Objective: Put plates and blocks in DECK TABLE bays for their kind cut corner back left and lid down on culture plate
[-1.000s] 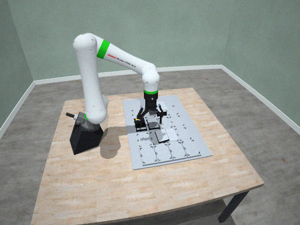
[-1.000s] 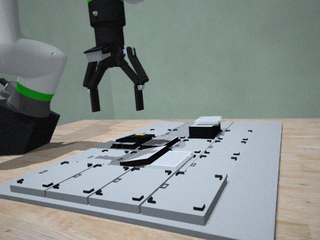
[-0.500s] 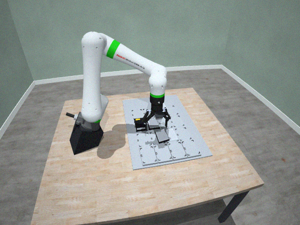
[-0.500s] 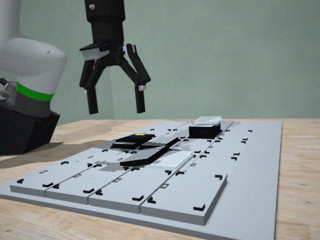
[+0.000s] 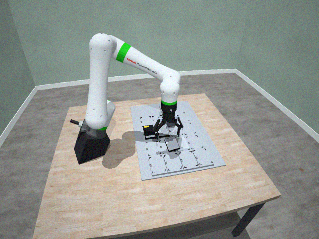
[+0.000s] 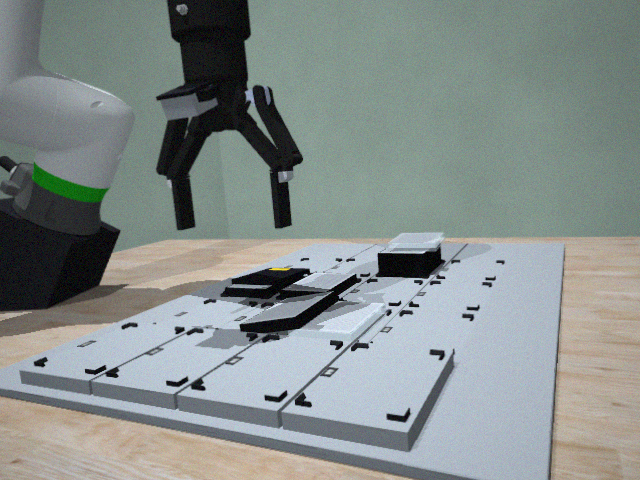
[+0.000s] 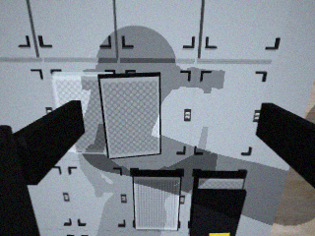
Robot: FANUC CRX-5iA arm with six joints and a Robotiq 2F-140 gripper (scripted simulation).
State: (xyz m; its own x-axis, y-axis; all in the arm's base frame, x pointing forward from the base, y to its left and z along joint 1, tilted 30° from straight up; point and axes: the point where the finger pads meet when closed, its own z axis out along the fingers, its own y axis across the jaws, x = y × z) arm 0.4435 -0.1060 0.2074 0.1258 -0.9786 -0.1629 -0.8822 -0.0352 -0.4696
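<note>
Above a pale wooden desk [image 5: 128, 203] [image 6: 594, 310] and its flat grey deck board [image 5: 206, 151] [image 6: 506, 413] [image 7: 236, 25], our black two-fingered claw [image 5: 168, 136] [image 6: 234, 226] [image 7: 170, 118] hangs spread wide, gripping nothing. Below it, between its fingers in the wrist view but toward one side, a grey-topped, black-edged rectangular plate [image 5: 172, 144] [image 6: 289, 312] [image 7: 130, 115] lies tilted, overlapping a translucent whitish plate [image 5: 185, 143] [image 6: 356, 317] [image 7: 66, 88] farther off-centre. We judge the tilted plate light, stiff and prone to slipping; we would take its long sides squarely, low on the rigid walls, sparing its seal.
</note>
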